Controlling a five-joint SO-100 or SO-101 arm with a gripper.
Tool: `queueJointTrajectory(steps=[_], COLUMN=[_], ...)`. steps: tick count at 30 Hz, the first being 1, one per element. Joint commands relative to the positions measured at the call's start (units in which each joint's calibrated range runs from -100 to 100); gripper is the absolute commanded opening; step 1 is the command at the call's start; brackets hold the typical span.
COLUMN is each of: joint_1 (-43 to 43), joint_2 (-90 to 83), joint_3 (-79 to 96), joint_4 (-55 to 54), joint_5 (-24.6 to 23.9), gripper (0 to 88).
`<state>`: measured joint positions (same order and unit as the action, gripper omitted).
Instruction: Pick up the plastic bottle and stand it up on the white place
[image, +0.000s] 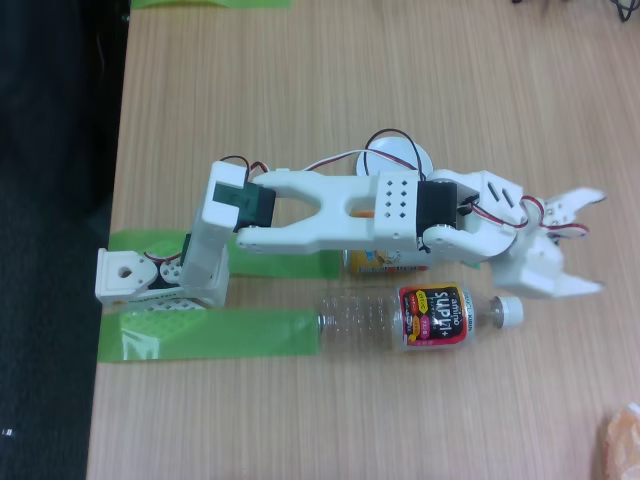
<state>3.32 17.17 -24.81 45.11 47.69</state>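
The plastic bottle (415, 316) is lying on the desk (300, 90), cap to the right in the fixed view. The claw (596, 240) is being held spread, empty, beyond the cap; it should be brought back over the labelled middle.

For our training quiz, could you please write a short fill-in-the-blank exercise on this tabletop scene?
1. The plastic bottle is ____ on the table, not upright.
2. Its cap is coloured ____.
3. The gripper holds nothing; its jaws are ____.
4. The white place is partly hidden by the ____.

Missing words: lying; white; open; arm
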Motion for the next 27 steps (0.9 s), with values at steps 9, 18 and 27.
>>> queueJointTrajectory(steps=[9,18,27], joint_1=[-2.95,0.9,3.86], joint_2=[0.01,6.56,10.25], joint_3=[-4.21,-4.12,-3.58], joint_4=[14.97,13.08,6.13], joint_5=[0.52,7.29,7.86], gripper=[39.9,39.5,39.5])
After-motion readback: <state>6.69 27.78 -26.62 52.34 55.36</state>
